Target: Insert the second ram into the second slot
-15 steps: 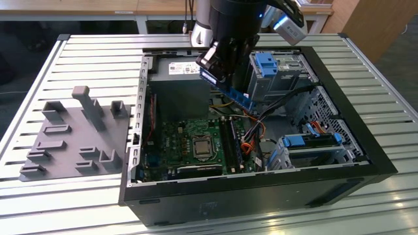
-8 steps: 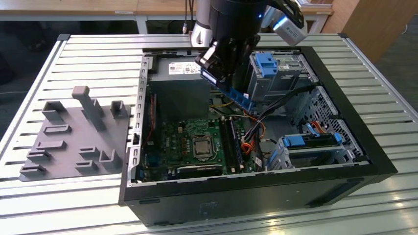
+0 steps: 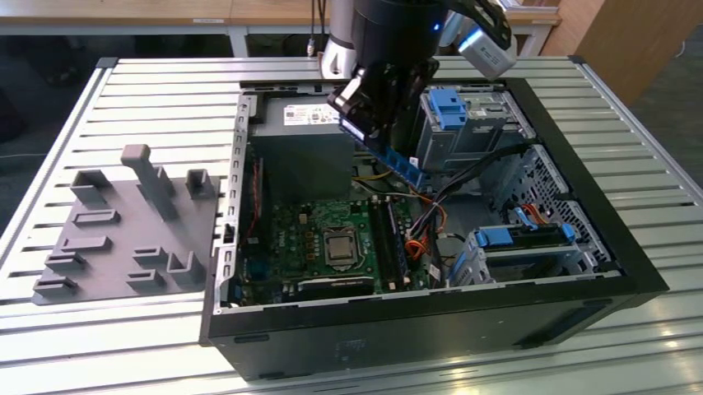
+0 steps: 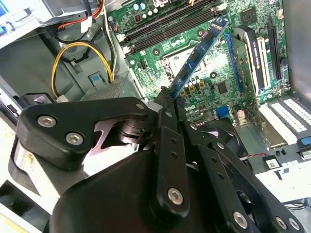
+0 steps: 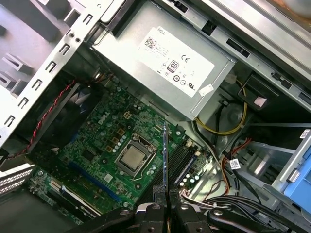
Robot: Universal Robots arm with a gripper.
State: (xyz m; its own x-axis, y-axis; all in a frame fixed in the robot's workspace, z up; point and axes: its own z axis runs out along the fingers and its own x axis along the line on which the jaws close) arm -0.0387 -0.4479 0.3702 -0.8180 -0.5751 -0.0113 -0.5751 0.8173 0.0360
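second wrist view: gripper [image 4: 166, 99] clamps the second ram [image 4: 199, 53], long axis pointing off toward the motherboard [image 4: 209, 90]; first wrist view: white printed label [image 5: 171, 63] on power supply [image 5: 121, 54].

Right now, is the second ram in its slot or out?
Out. The gripper holds the second ram in the air above the motherboard, clear of the slots.

A white sticker [image 5: 172, 60] sits on the grey power supply [image 5: 138, 68], beyond the jaws of the gripper [image 5: 165, 194]. Its print is too small to tell.
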